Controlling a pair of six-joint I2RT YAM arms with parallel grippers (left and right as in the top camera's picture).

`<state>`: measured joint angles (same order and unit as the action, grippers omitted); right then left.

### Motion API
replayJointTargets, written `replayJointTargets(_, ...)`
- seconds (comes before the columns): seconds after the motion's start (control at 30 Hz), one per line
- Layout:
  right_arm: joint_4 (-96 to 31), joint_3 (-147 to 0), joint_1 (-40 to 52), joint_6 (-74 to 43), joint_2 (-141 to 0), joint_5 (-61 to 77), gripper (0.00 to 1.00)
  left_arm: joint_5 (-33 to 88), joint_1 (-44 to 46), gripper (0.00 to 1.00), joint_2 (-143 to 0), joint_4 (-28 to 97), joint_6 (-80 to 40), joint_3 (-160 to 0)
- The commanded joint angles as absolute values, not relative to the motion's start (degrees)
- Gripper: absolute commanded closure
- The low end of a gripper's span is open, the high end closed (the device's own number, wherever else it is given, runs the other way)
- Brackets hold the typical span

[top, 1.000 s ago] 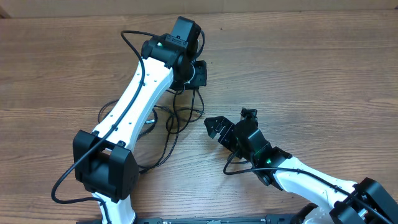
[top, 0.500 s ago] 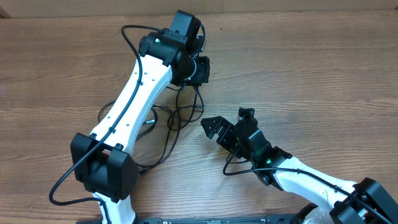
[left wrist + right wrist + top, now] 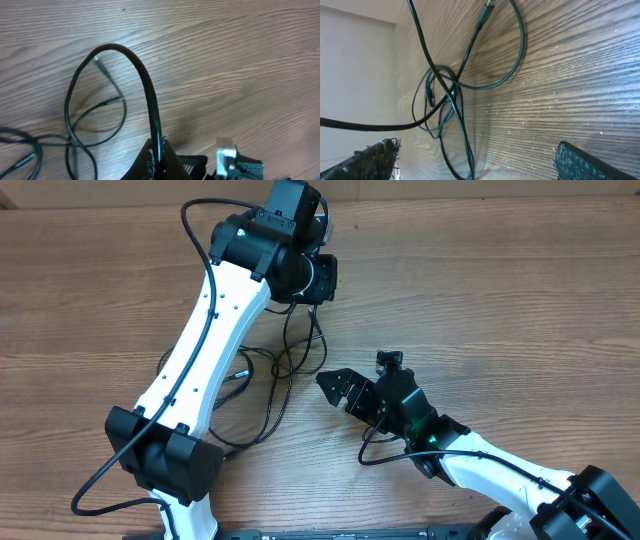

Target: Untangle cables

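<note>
Left tool [image 3: 159,151] is pinched fully shut on one strand of the cables [image 3: 285,365], gripping it at the far side of the counter [image 3: 500,280]. From the wrist view that strand arches up out of the fingers [image 3: 150,162] and curls back down in a loop. The rest of the bundle lies in the middle of the counter, loops crossing over each other between the two arms, with a plug end [image 3: 238,372] poking out on the left.

Right tool [image 3: 362,373] hovers just right of the tangle, jaws spread wide, nothing in them.

These wires look light and limp, so expect them to trail and drag their neighbours. A hard pull could cinch the crossings tighter. They're thin and smooth too, so a loose pinch may slip. Best bet for the open tool: grab a single strand just outside the knot, or near a plug, and ease it away sideways.
</note>
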<state>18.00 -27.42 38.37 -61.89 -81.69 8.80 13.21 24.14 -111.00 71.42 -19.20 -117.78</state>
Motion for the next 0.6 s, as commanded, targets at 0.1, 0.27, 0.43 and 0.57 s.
replayJointTargets(0.1, 19.25, -27.4, 37.74, -61.01, -81.01, 9.76, 0.0, 13.1, 18.65, 0.96, -108.68, 73.28, -19.57, -122.19)
replayJointTargets(0.27, 27.79, -27.42, 37.76, -51.59, -81.01, 13.87, 0.0, 25.67, 14.0, 0.96, -108.29, 73.25, -19.25, -124.77)
replayJointTargets(0.43, 33.17, -27.42, 37.76, -49.39, -81.01, 15.11, 0.0, 30.3, 12.75, 0.96, -107.5, 73.28, -18.28, -127.04)
replayJointTargets(0.57, 34.02, -27.42, 38.26, -47.97, -81.01, 15.09, 0.0, 34.61, 13.23, 0.96, -106.3, 73.14, -16.23, -129.54)
